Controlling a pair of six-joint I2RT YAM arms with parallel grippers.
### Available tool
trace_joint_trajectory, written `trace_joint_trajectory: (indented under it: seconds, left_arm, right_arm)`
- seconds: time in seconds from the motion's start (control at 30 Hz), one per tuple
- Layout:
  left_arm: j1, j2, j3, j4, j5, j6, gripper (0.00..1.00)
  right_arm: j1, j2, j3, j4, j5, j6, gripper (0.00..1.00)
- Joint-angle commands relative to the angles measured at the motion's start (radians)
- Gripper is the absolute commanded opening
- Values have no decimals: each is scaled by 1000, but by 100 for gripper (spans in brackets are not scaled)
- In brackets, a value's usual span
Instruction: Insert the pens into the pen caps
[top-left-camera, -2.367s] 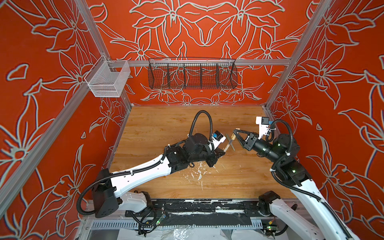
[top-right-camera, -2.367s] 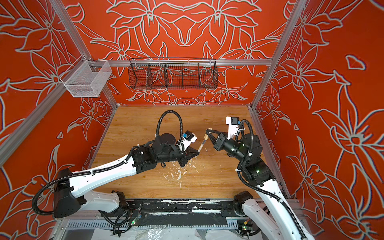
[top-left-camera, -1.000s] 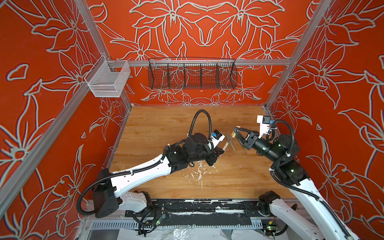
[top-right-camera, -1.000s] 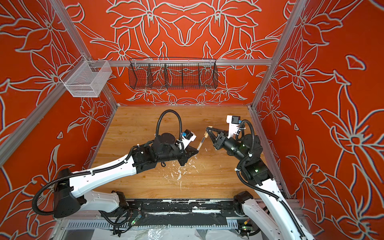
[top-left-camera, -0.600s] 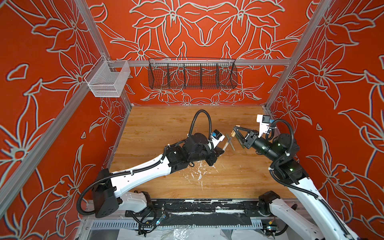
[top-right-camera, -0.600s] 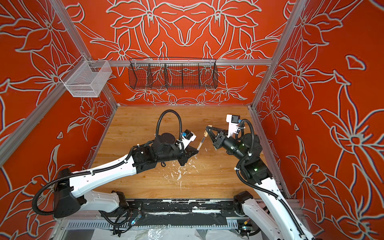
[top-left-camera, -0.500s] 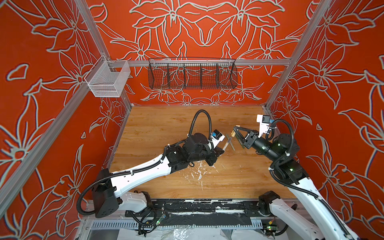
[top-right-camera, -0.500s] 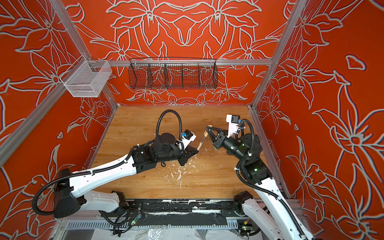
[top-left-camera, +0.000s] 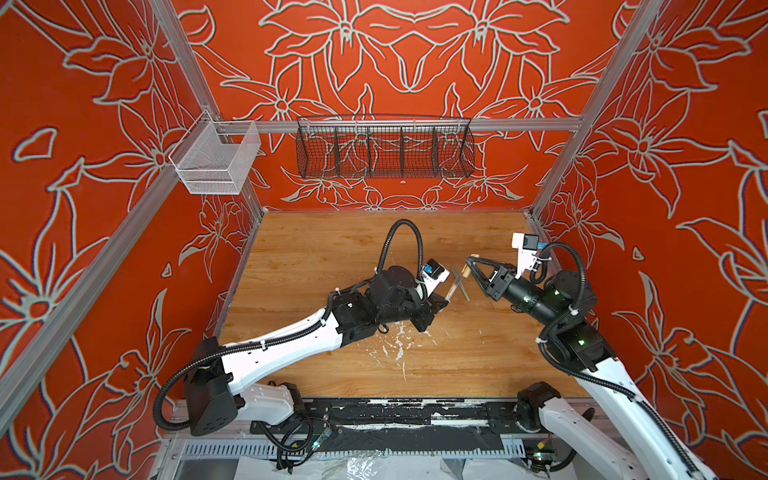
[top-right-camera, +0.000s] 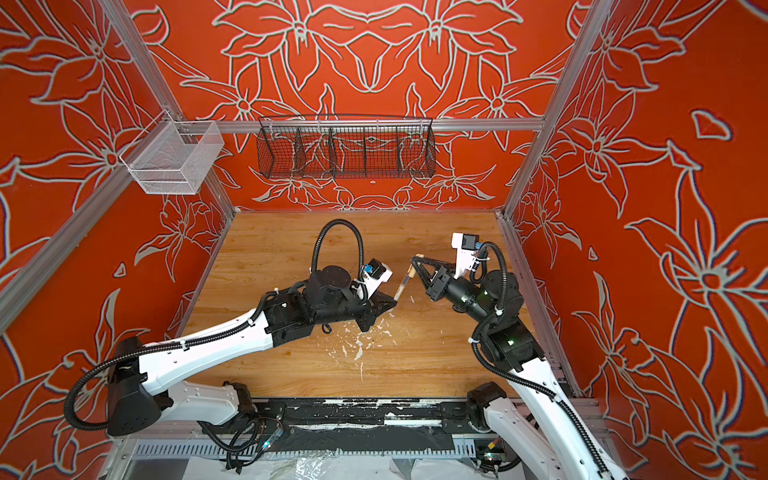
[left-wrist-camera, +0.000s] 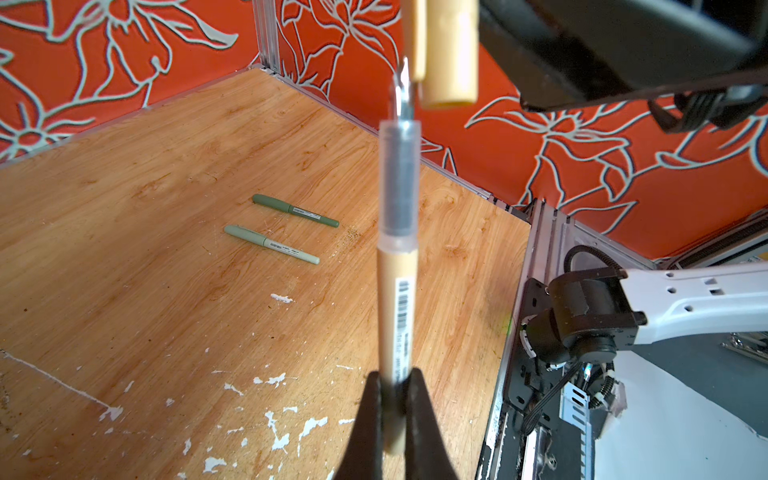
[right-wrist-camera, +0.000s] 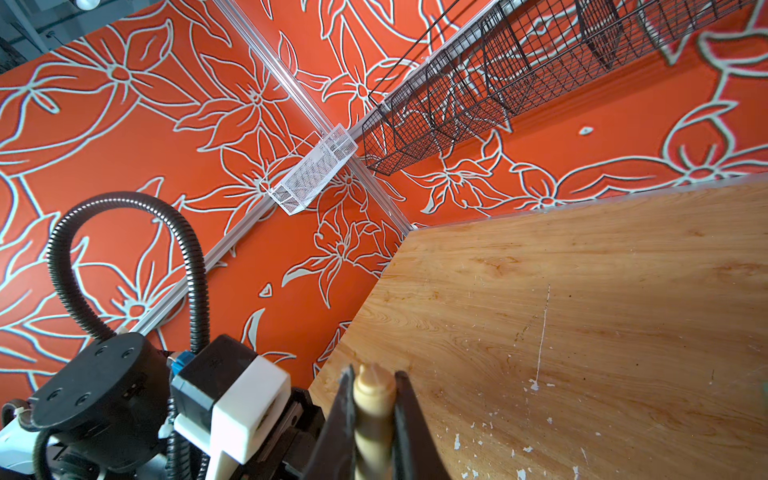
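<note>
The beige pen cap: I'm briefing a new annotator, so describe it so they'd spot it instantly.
Above the middle of the wooden table, the left gripper and right gripper nearly meet. The right one pinches the beige pen cap, beside the tip of the beige pen. Unlike the dark green pen and pale green pen below, it is stubby and beige.

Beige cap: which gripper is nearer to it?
Right. The right gripper holds the cap in its jaws. The left gripper is apart from it, holding the pen, whose tip is close beside the cap, not inside.

Black rack (top-left-camera: 384, 151) and white basket (top-left-camera: 216, 162) hang above wooden tabletop (top-left-camera: 316, 249)
</note>
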Motion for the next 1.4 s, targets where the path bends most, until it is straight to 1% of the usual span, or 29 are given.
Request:
trace_joint_trajectory:
  seconds: [0.0, 0.27, 0.57, 0.67, 0.8, 1.37]
  left_arm:
    - [3, -18, 24, 13, 13, 5, 0]
    - [3, -10, 27, 11, 19, 3, 0]
    - [3, -15, 21, 16, 18, 3, 0]
    - [3, -18, 18, 16, 13, 3, 0]
    - [3, -23, 16, 18, 10, 3, 0]
    - [3, -44, 0, 26, 8, 2, 0]
  right_arm:
    - [5, 3, -21, 54, -2, 18, 0]
    - [5, 8, 29, 47, 47, -21, 0]
    - [5, 54, 45, 84, 22, -12, 0]
    - [6, 53, 41, 78, 16, -12, 0]
    - [6, 35, 27, 53, 36, -23, 0]
    - [6, 38, -13, 55, 52, -21, 0]
